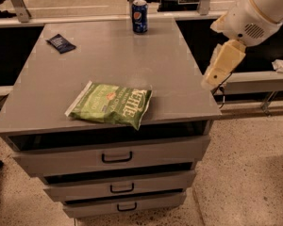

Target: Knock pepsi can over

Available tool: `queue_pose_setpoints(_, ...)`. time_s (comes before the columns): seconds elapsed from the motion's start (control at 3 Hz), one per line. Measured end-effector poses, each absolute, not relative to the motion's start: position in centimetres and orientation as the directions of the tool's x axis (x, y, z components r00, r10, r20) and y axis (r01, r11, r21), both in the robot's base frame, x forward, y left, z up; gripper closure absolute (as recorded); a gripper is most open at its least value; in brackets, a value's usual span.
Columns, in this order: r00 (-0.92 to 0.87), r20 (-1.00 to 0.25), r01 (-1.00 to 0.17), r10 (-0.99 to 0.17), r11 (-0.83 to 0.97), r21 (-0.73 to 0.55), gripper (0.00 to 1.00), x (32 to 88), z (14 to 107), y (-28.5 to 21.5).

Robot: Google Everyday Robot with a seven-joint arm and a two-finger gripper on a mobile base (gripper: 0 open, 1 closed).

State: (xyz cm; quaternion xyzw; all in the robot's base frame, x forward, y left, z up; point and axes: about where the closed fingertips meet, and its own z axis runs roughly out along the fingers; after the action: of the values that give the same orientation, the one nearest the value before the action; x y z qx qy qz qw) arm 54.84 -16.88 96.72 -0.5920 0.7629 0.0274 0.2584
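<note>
One can (139, 16), bag (111, 104), packet (61, 43), hand (218, 71); three drawers (117, 157).

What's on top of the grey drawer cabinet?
Upright dark blue pepsi can at back, flat dark packet back-left, green chip bag in front, hiding whatever's beneath; claw beside cabinet's right edge.

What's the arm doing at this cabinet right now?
The one-arm robot is meant to knock over the pepsi can, which stands upright at the far edge of the grey cabinet top. The gripper hangs off the cabinet's right side, toward the front corner, well short of the can and touching nothing on top. A green chip bag lies flat near the front, and a dark blue packet lies at the far left. The knock has not happened yet.
</note>
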Motion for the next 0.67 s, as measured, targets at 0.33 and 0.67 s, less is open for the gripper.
queue_pose_setpoints(0.33, -0.133, -0.538, -0.905, -0.832, 0.324, -0.277, 0.0, 61.1, 96.6, -13.5)
queue_pose_setpoints(0.67, -0.074, -0.646, -0.89, -0.76, 0.343, -0.301, 0.0, 67.5, 97.8, -9.6)
